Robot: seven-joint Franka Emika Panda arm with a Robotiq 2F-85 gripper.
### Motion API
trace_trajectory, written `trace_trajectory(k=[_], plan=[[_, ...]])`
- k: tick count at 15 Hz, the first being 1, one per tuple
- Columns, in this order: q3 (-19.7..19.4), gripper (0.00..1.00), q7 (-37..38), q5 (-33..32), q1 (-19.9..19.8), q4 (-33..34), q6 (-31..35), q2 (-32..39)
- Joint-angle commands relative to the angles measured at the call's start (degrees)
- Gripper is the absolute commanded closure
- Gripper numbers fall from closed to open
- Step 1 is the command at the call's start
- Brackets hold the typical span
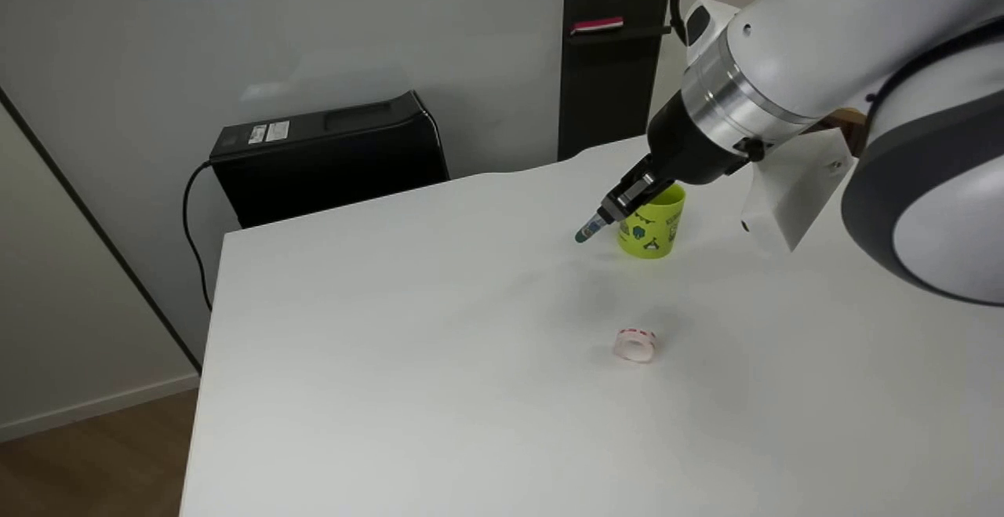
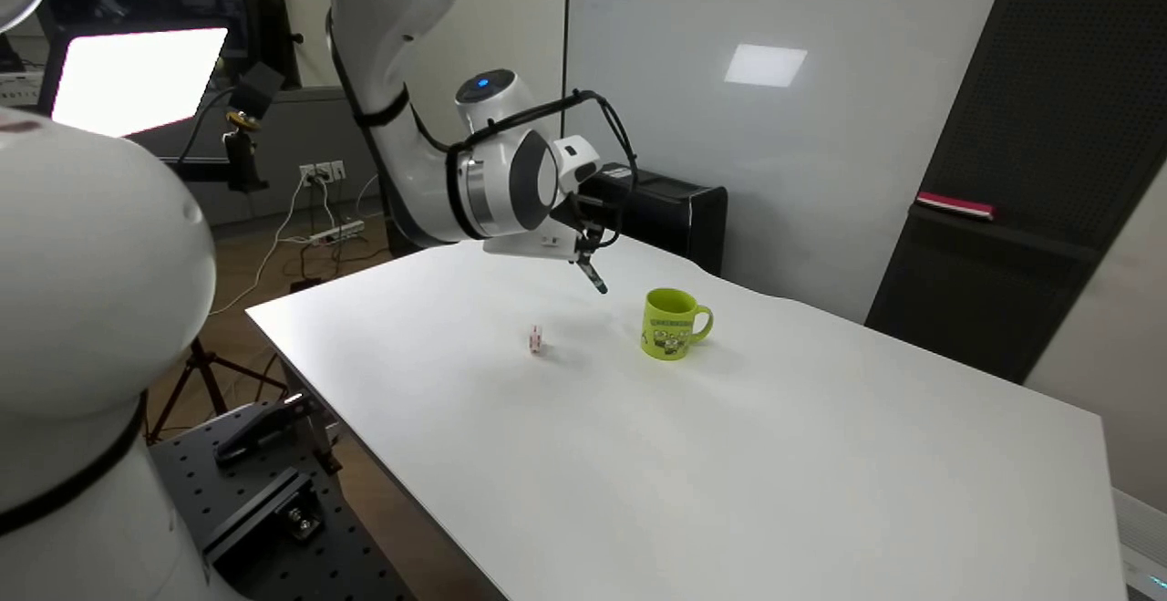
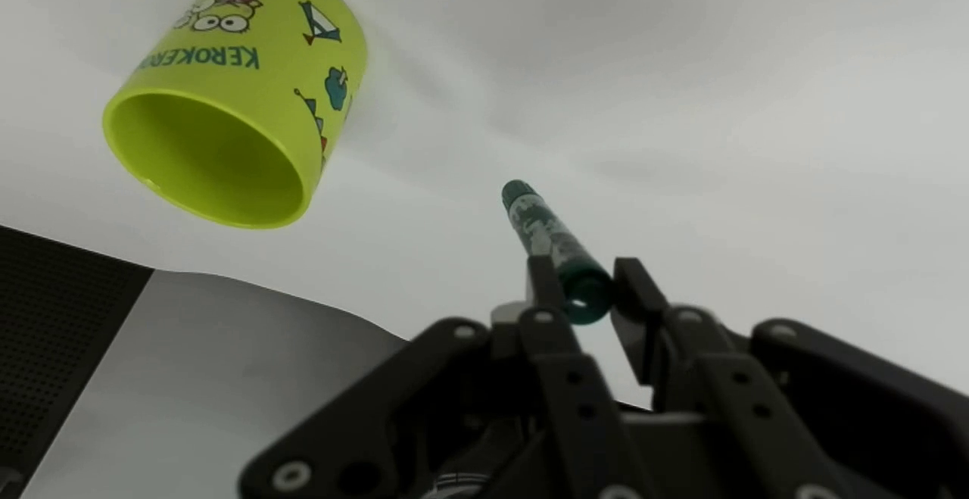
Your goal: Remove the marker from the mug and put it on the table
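The marker (image 3: 546, 230), a short green stick with a worn label, is pinched by its near end between the fingertips of my gripper (image 3: 587, 291). It points outward and tilts down, held above the white table (image 1: 392, 344) and outside the mug. The marker also shows at the tip of my gripper (image 1: 618, 205) in an exterior view (image 1: 590, 228), and faintly in an exterior view (image 2: 595, 280). The lime-green mug (image 3: 242, 98) stands upright beside it; its visible inside shows nothing. The mug shows in both exterior views (image 1: 649, 228) (image 2: 668, 327), its handle visible in an exterior view.
A small white and red tape roll (image 1: 634, 346) stands on the table near the mug; it also shows in an exterior view (image 2: 535, 339). A black box (image 1: 329, 160) stands behind the table's far edge. A dark panel (image 1: 612, 70) rises beyond that edge.
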Motion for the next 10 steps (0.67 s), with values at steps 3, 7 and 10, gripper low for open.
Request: trace_trajectory(k=[3, 7, 10], plan=[[4.4, 0.96, -6.58, 9.31, -1.91, -1.43, 0.51, 0.67], [8.37, 0.44, -11.08, 16.32, -4.84, -1.82, 0.63, 1.7], [11.0, 0.22, -12.65, 18.58, -7.57, -2.07, 0.4, 1.84]])
